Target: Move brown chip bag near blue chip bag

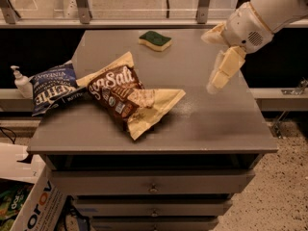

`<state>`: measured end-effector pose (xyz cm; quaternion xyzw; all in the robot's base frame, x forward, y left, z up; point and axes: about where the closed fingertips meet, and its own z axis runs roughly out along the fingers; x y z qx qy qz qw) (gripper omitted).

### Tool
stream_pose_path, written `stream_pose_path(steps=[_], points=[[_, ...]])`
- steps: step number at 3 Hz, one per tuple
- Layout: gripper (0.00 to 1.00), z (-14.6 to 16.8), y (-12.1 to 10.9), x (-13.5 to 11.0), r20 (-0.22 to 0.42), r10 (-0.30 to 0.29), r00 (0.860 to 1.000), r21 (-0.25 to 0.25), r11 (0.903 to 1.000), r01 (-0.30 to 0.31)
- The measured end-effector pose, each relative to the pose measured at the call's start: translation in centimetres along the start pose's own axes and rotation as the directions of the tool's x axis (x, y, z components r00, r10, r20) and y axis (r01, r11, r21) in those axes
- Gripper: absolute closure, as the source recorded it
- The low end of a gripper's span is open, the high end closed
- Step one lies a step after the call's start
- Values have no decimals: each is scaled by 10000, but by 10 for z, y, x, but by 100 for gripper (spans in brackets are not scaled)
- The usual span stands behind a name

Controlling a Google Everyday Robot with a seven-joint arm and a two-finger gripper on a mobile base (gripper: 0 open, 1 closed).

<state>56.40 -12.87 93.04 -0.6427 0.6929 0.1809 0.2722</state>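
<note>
Brown foil with cream ends, the brown chip bag (120,97) lies flat at centre-left of the grey table (211,124). Its upper-left corner touches or overlaps the blue chip bag (50,88) at the left edge. It looks light, crinkly and slippery, with fragile contents; the flattened cream end pointing right would likely be the safest place to pinch. The gripper (222,73) hangs at the upper right of the frame, above the table's right side, angled downward, well apart from both bags and holding nothing. It is open.

Dim warm light; claw (215,82) upper right
</note>
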Motion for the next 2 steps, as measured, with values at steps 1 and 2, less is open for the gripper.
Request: stream_pose_path(steps=[1,2], points=[[0,-31,-1,27,195,39,9998,101,9999,-41],[0,-30,-3,24,220,6,9998,149,9999,-9]])
